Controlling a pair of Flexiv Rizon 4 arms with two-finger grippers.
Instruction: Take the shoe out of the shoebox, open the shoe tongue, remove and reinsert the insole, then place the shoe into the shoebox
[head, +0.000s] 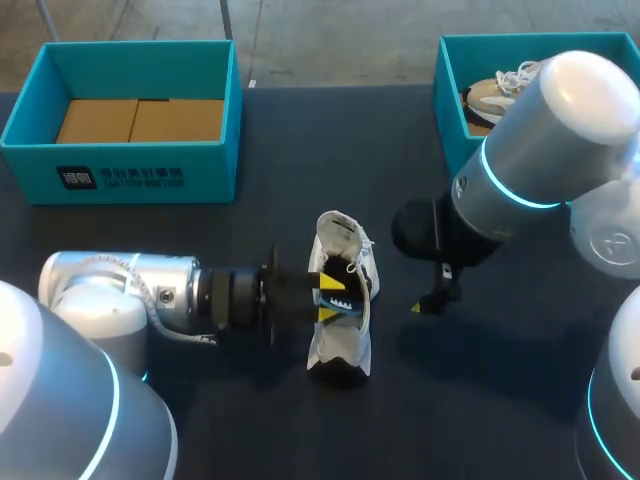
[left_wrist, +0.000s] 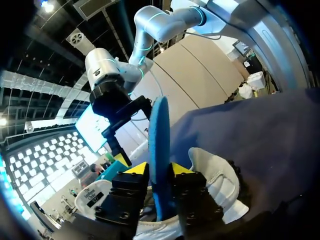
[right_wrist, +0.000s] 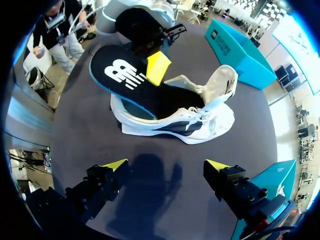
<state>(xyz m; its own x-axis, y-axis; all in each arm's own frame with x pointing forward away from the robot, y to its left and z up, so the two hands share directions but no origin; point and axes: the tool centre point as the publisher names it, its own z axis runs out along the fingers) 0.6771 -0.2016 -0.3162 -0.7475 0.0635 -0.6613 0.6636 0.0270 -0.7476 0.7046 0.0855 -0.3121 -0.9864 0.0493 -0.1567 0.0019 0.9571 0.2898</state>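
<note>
A white shoe (head: 340, 350) lies on the dark table in the middle, its opening turned toward my left arm. My left gripper (head: 333, 297) is at the shoe's mouth. The black insole (right_wrist: 125, 75) with a blue rim sticks half out of the shoe (right_wrist: 200, 127). In the left wrist view the insole (left_wrist: 160, 130) stands edge-on and fills the gap of my left gripper (left_wrist: 160, 170), above the shoe (left_wrist: 220, 175). My right gripper (right_wrist: 167, 165) hangs open a little to the shoe's right (head: 430, 300), holding nothing.
A teal shoebox (head: 450, 90) at the back right holds another shoe (head: 495, 95). A second teal box (head: 130, 170) at the back left has brown cardboard inside. My right arm's big elbow (head: 550, 130) hangs over the right box.
</note>
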